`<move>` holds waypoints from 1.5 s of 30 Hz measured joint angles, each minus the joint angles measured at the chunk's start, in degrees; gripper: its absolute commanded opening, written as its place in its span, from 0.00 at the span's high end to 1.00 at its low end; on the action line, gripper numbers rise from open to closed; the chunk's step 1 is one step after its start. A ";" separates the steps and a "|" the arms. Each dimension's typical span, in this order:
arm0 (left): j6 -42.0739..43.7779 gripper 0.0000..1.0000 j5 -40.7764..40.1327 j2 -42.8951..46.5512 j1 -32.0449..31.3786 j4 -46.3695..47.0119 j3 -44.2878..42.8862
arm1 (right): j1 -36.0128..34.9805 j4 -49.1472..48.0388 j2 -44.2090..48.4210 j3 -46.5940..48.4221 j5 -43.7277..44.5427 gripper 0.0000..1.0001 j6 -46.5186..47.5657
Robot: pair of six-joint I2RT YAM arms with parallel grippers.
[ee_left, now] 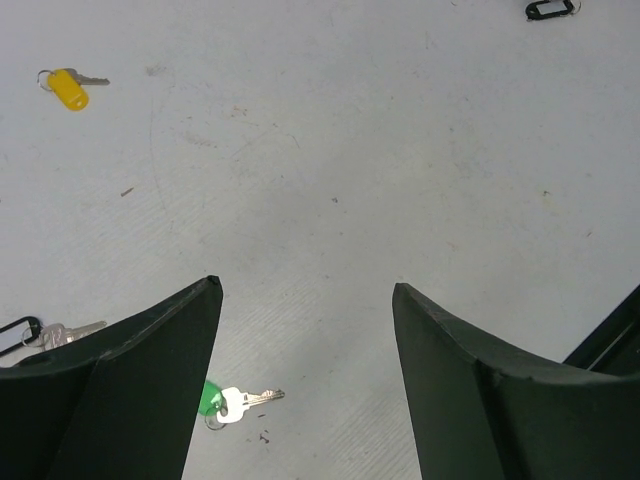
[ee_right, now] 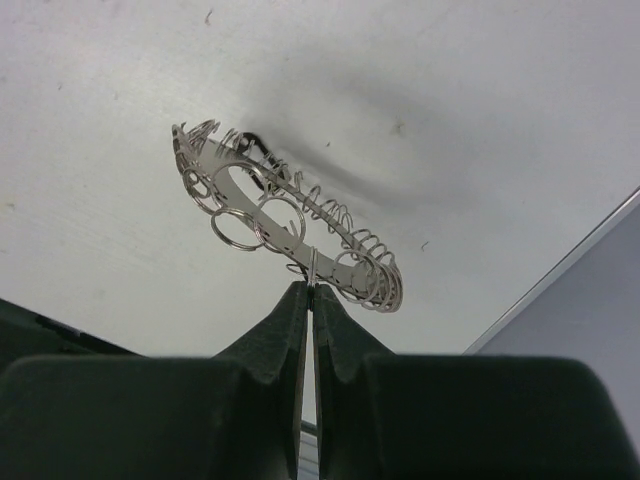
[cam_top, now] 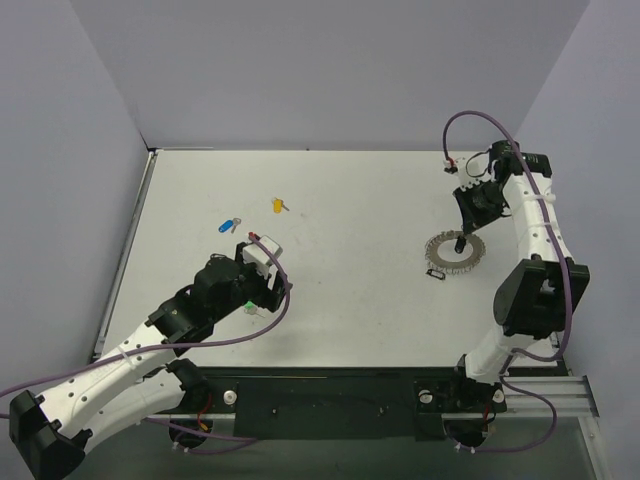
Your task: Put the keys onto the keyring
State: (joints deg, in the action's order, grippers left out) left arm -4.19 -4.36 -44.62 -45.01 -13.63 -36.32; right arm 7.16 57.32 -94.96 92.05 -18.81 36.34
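Fingers (ee_left: 150, 380) first: on my left gripper (ee_left: 305, 285) the two dark, wedge-shaped plastic fingers stand wide apart, with nothing between them but the white, scuffed table (cam_top: 350, 310). My left arm (cam_top: 110, 370) lies low, stretched from its base diagonally toward the middle, with the wrist tipped down. The green key (ee_left: 225, 400) lies flat behind the fingertips, tucked by the inner edge of the finger on the left of the wrist view. Its green cap is half hidden and its small silver blade points out into the gap. A black key (ee_left: 18, 335) peeks out on that finger's outer side, a black outline of a tag with a pale blade.

Moving out, I see the keyring (ee_right: 300, 232), a flat silvery metal band fringed all round with thin wire loops. My right gripper (ee_right: 305, 290) has its fingers pressed together, pinching one thin loop on the ring's near edge, and in the wrist view the ring tilts away from the tips. A second black key (cam_top: 432, 273) lies just beside the ring. My right arm (cam_top: 530, 230) rises from its base, folds at the elbow by the table's right edge, then bends inward and down.

Farther off lie the blue key (cam_top: 228, 225), then the yellow key (cam_top: 279, 205), both well apart from the ring.
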 measured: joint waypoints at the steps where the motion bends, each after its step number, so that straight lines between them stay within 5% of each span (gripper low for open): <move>1: 0.11 0.21 -0.09 0.02 0.00 -0.02 0.00 | -0.02 -0.22 -1.92 1.31 0.44 1.00 -0.28; 18: 0.59 0.20 -1.60 0.68 0.00 0.07 1.22 | -0.42 -7.28 -29.35 25.31 7.13 0.96 -9.01; 32: 1.01 0.20 -1.95 1.05 0.02 0.24 1.51 | -3.45 -10.56 -34.53 28.87 11.52 0.87 -11.23; 39: -0.11 0.08 -2.12 3.26 0.26 0.44 1.90 | -3.39 -13.86 -23.37 14.95 5.66 0.72 -11.74; 45: -7.04 0.05 1.53 4.20 7.02 2.78 1.86 | -1.79 -19.41 2.71 -6.23 -1.22 0.45 -12.72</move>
State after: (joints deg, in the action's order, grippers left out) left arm -11.22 -2.83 -40.42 -38.00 -10.85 -34.46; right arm 5.37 37.91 -92.25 85.82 -20.03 23.62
